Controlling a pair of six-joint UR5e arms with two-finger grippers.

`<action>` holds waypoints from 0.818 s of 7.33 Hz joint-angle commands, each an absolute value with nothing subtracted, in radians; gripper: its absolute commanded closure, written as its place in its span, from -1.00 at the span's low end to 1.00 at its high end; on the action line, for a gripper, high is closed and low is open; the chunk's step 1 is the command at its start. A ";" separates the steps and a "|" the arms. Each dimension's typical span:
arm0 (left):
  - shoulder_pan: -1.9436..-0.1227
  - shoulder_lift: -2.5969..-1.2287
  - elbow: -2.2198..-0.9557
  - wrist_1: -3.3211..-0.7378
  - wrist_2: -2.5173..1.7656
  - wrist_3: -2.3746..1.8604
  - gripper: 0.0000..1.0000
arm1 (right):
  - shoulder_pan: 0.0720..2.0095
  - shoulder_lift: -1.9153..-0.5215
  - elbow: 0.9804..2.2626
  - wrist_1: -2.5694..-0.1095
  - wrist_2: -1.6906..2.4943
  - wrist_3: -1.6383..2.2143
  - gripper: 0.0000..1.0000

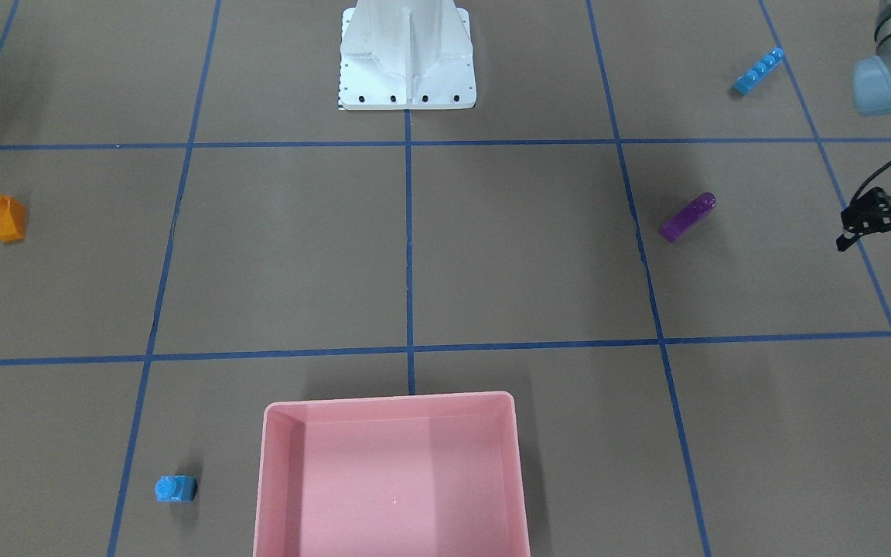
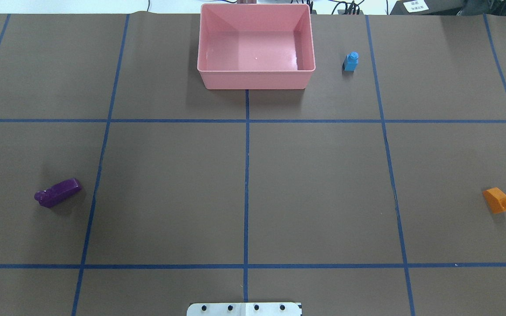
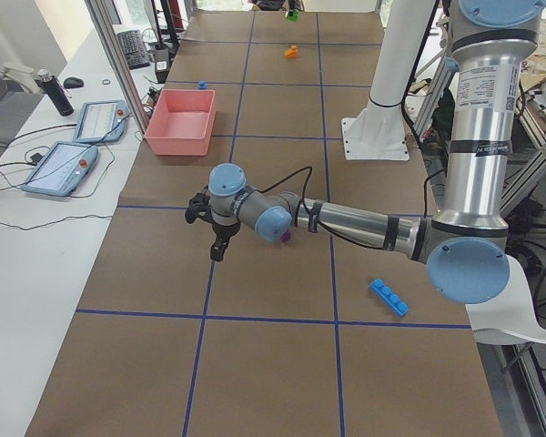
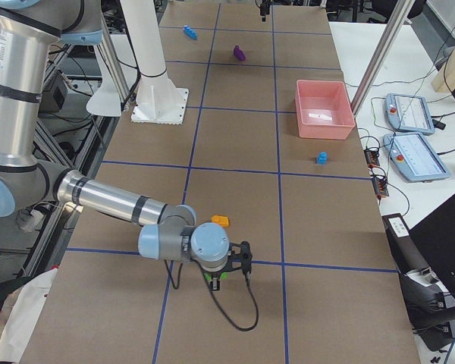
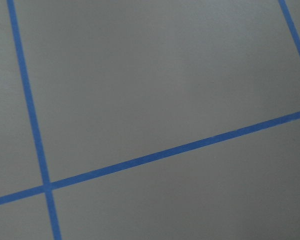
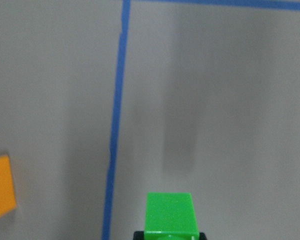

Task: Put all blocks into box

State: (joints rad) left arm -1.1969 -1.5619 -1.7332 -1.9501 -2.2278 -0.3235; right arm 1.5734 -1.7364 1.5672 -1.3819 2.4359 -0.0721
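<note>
Right wrist-mounted view is showing the green brick [image 6: 170, 212] low in the middle, with the dark tips of the right gripper [image 6: 170, 234] at both sides of its base. So I am judging that the jaws are clenching it, probably for carrying it to the box [image 1: 387, 402]. The orange brick [image 6: 0, 186] is lying near it on the counter [image 1: 530, 255]. The box is sitting at the counter's edge far from the robot, on the middle line, which is likely letting both arms reach it; no brick is lying in it. The small blue cube [image 1: 175, 488] is standing near the box, on the robot's right side. The left gripper [image 1: 877, 251] is hanging above the counter with jaws released and holding nothing, near the purple brick [image 1: 687, 216], which is looking like its coming target. The long blue bar [image 1: 757, 71] is lying closer to the robot's base, well apart from the box.
</note>
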 commanded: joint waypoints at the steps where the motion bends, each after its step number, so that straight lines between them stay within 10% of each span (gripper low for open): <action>1: -1.056 -1.395 -1.859 -1.953 -2.157 -0.322 -0.96 | 1.429 -1.454 1.562 -1.468 2.459 0.210 1.00; 6: -0.822 -1.073 -1.993 -1.979 -2.157 -0.144 -0.95 | 1.152 -0.785 1.233 -1.459 2.450 0.832 1.00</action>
State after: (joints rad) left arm -0.8578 -1.1463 -1.9840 -1.9608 -2.1564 -0.2408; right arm 1.2016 -0.9682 1.3718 -1.4606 2.4523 0.7214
